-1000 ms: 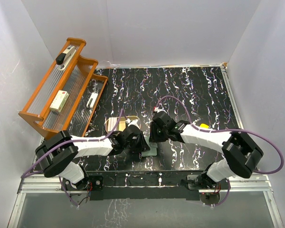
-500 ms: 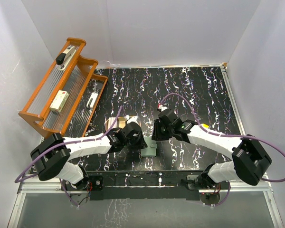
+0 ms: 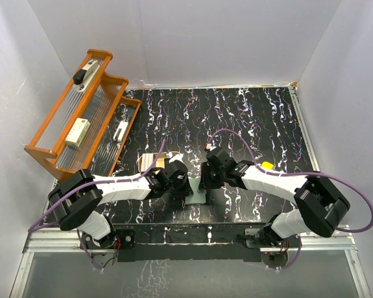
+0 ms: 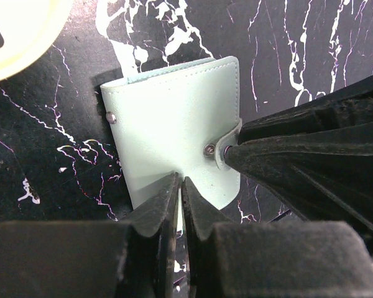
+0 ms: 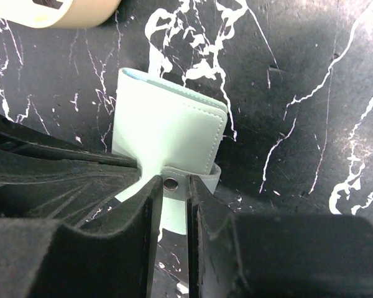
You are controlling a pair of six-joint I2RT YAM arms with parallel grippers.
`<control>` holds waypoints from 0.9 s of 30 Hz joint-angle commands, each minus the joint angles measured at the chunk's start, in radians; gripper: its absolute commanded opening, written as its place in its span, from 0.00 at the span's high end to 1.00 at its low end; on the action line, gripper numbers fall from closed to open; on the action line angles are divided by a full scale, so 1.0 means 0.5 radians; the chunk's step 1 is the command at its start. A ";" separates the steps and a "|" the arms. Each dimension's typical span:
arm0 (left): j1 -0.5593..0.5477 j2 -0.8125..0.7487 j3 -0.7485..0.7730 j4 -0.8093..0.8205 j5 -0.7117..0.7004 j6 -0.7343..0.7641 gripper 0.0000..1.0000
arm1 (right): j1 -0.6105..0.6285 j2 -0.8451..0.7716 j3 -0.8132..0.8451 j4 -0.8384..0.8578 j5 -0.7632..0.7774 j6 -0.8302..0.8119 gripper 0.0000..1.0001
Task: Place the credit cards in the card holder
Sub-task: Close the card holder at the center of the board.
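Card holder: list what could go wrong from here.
1. The card holder is closed but unsnapped. The right gripper appears to pinch only the small snap tab, which could slip free when pulled.
2. The left gripper, shut, bears on just the holder's near edge, so the holder may lift or slide instead of opening.
3. Both grippers crowd the same spot and could collide.
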 commanded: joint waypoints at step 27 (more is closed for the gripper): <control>-0.011 0.001 -0.042 -0.034 -0.011 -0.024 0.95 | -0.002 0.037 -0.088 0.222 -0.098 0.032 0.89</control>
